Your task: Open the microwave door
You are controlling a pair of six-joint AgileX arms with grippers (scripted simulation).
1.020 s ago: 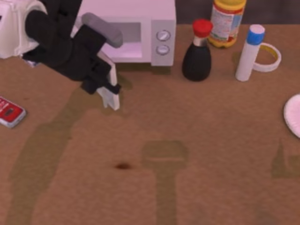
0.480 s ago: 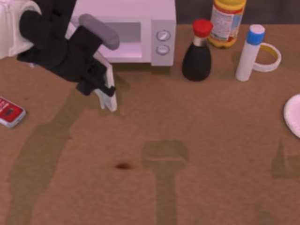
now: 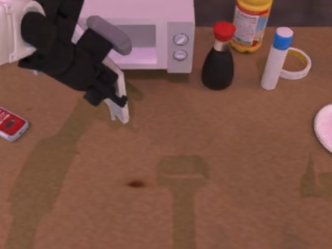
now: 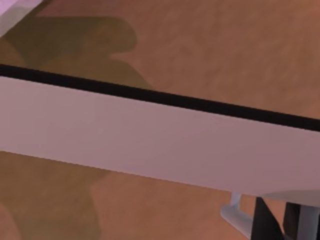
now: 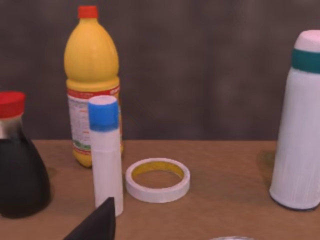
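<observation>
The white microwave (image 3: 155, 15) stands at the table's back, left of centre, with two silver knobs (image 3: 180, 46) on its right front panel. Its cavity is exposed. The microwave door (image 3: 122, 106) is swung out toward the table's front and stands edge-on. My left gripper (image 3: 110, 98) is shut on the door's handle from the left. In the left wrist view the door (image 4: 150, 130) crosses as a white band, with the handle (image 4: 232, 216) beside a black finger (image 4: 265, 222). My right arm is outside the top view; a black part of the right gripper (image 5: 97, 225) shows in its wrist view.
Right of the microwave stand a dark sauce bottle (image 3: 218, 57), a yellow bottle (image 3: 251, 23), a blue-capped white tube (image 3: 276, 57) and a tape ring (image 3: 296, 63). A white plate (image 3: 324, 127) lies at the right edge, a red item (image 3: 10, 124) at the left edge.
The left gripper has moved a little to the left with the handle, swinging the door slightly wider. Over the last half second almost nothing has moved.
</observation>
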